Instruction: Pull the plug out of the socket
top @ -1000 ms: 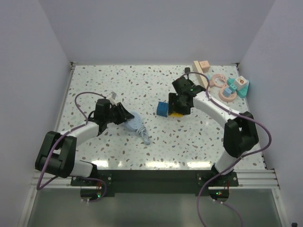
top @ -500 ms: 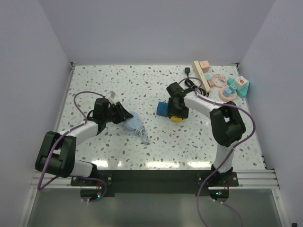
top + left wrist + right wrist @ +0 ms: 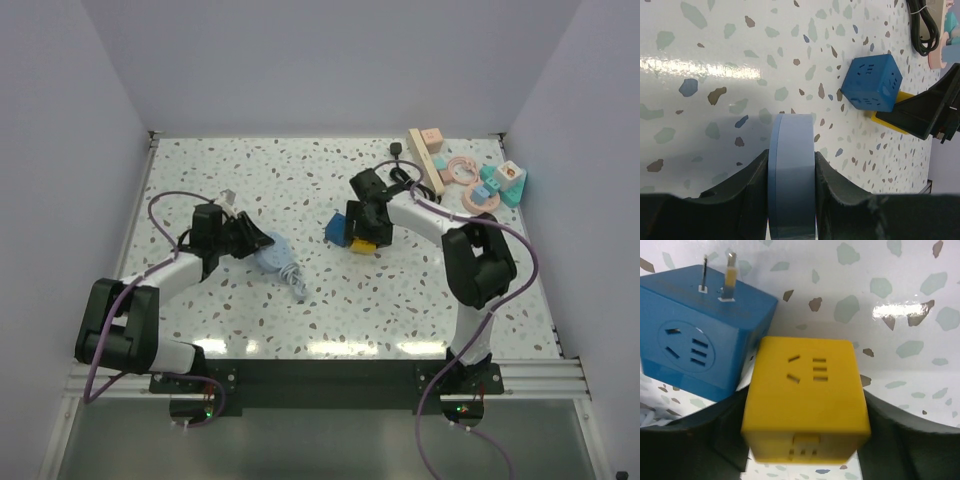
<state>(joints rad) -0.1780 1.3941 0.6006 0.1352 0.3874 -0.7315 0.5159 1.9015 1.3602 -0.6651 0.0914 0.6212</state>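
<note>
Releasing yellow cube (image 3: 805,395) from right gripper (image 3: 366,235), blue cube (image 3: 695,345) just beside; left gripper (image 3: 248,238) pinches a blue disc (image 3: 791,195).

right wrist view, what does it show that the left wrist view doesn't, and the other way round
Only the right wrist: the two metal prongs on the blue cube, and the outlet slots on the yellow cube between its jaws. Only the left wrist: a pale blue disc clamped edge-on in its jaws, and a loop of black cord at the top right. Both: the blue cube, the yellow cube and the speckled table.
</note>
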